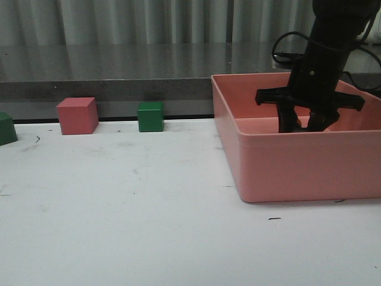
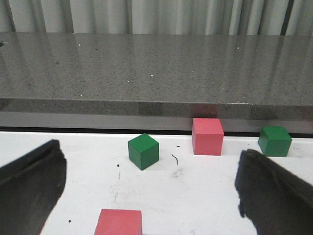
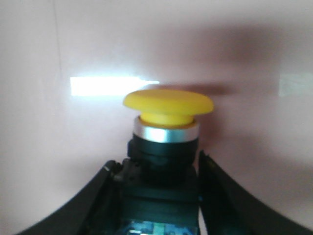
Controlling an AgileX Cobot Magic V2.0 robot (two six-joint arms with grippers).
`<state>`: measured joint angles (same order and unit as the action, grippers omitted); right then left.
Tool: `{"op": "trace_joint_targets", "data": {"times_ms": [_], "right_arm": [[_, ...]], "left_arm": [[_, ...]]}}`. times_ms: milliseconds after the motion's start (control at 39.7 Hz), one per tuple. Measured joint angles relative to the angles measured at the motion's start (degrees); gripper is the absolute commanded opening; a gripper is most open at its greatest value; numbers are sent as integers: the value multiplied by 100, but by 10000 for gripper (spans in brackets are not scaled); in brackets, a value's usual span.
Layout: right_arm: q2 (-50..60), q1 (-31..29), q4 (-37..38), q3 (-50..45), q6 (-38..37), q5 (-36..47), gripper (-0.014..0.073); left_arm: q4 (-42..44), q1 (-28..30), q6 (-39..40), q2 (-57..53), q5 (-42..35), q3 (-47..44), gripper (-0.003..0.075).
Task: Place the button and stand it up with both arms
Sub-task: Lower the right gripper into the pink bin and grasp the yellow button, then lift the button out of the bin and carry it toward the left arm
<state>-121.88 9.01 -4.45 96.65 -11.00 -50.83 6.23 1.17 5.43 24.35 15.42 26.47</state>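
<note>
The button (image 3: 168,110) has a yellow mushroom cap, a silvery collar and a black body with a bluish base. Its body sits between the fingers of my right gripper (image 3: 159,165), which is shut on it, cap pointing away from the wrist. In the front view the right gripper (image 1: 303,124) reaches down inside the pink bin (image 1: 297,170) at the right, and the button is hidden there. My left gripper (image 2: 149,178) is open over the white table with nothing between its fingers (image 2: 34,181). It does not show in the front view.
A pink cube (image 1: 77,115) and a green cube (image 1: 150,117) stand at the table's back edge, another green cube (image 1: 6,128) at the far left. Below the left gripper lie a green cube (image 2: 143,152) and a pink cube (image 2: 119,223). A grey ledge (image 1: 119,71) runs behind.
</note>
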Motion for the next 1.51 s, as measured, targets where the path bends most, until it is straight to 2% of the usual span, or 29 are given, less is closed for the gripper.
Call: {"op": "trace_joint_targets", "data": {"times_ms": [327, 529, 756, 1008, 1134, 1285, 1512], "right_arm": [[852, 223, 53, 645, -10, -753, 244], [1354, 838, 63, 820, -10, -909, 244], [1407, 1870, -273, 838, -10, -698, 244], [897, 3279, -530, 1012, -10, -253, 244], [402, 3688, -596, 1441, -10, -327, 244], [-225, 3817, -588, 2129, -268, -668, 246], [-931, 3686, -90, 2381, -1396, -865, 307]], "left_arm": [[0, 0, 0, 0, 0, 0, 670], [-3, 0, 0, 0, 0, 0, 670], [-3, 0, 0, 0, 0, 0, 670], [-3, 0, 0, 0, 0, 0, 670], [-3, 0, 0, 0, 0, 0, 670], [-3, 0, 0, 0, 0, 0, 670], [-3, 0, 0, 0, 0, 0, 670]]}}
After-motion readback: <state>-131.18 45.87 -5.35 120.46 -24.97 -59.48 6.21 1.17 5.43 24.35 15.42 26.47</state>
